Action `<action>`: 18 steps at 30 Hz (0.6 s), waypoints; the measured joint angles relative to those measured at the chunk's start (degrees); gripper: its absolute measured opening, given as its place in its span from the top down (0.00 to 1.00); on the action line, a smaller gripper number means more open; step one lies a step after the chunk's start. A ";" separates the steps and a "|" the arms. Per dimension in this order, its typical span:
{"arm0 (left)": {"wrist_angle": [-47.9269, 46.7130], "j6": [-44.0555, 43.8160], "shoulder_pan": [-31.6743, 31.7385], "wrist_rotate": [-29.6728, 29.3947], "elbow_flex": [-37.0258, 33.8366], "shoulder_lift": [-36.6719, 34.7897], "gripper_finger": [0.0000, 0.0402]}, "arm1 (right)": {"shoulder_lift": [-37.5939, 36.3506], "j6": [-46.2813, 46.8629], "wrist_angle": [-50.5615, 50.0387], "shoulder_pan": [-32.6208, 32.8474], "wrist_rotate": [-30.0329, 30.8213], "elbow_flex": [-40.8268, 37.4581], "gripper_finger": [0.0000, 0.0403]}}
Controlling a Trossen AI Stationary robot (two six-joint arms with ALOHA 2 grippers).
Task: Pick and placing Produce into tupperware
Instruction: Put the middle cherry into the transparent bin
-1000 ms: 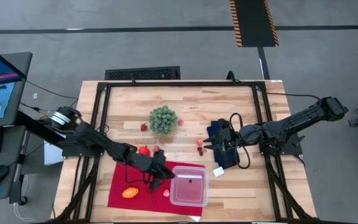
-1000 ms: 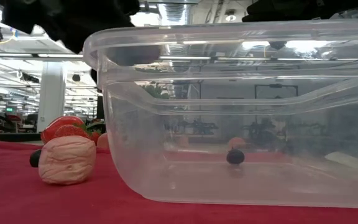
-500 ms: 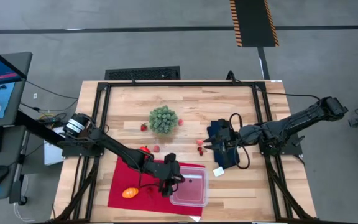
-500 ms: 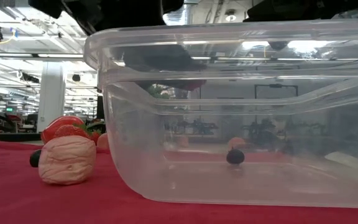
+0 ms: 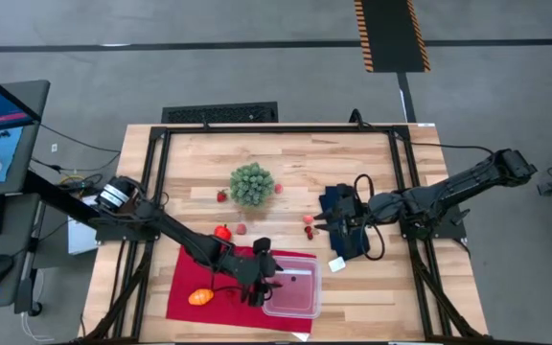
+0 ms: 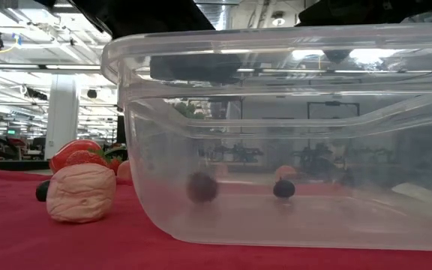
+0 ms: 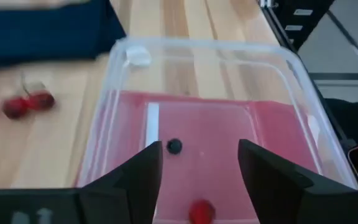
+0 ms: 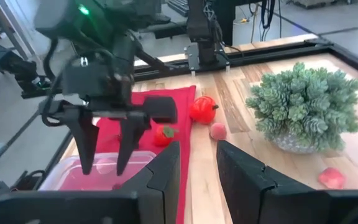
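Red cloth (image 5: pixel 185 278) covers the near-left part of the table (image 5: pixel 295 158), and on it I see an orange oval piece (image 5: pixel 199 297) lying loose, with a red tomato-like piece (image 5: pixel 222 231) just past the cloth's far edge. My left gripper (image 5: pixel 266 284) hangs over the near-left rim of the tupperware (image 5: pixel 300 297), its jaws parted and holding nothing. Below them a small red piece (image 7: pixel 201 210) sits on the container floor, near a tiny dark one (image 7: pixel 174 146), so I judge this drop as just made. More produce waits further right: a red piece (image 5: pixel 222 196) beside the green bushy ball (image 5: pixel 252 184), a pink bit (image 5: pixel 241 229), and a pair of small red fruits (image 5: pixel 309 225) on the bare wood. My right gripper (image 5: pixel 322 224) rests by the dark blue cloth (image 5: pixel 345 230), jaws parted a little, empty. Next I need to lift the left arm clear of the rim, swing it back left over the cloth, and come down squarely on the orange oval.
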 joint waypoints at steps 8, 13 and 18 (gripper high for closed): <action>-4.59 8.86 -5.97 -18.83 0.00 -8.31 0.50 | 0.05 0.32 -0.18 -0.90 0.00 0.02 0.68; -14.80 5.45 -10.89 -31.17 0.00 -14.48 0.50 | 0.05 0.32 -0.26 -0.85 -0.02 0.00 0.68; -27.74 -7.23 -18.19 -50.03 -2.07 -20.10 0.50 | 0.05 0.32 -0.07 -0.85 0.00 0.02 0.68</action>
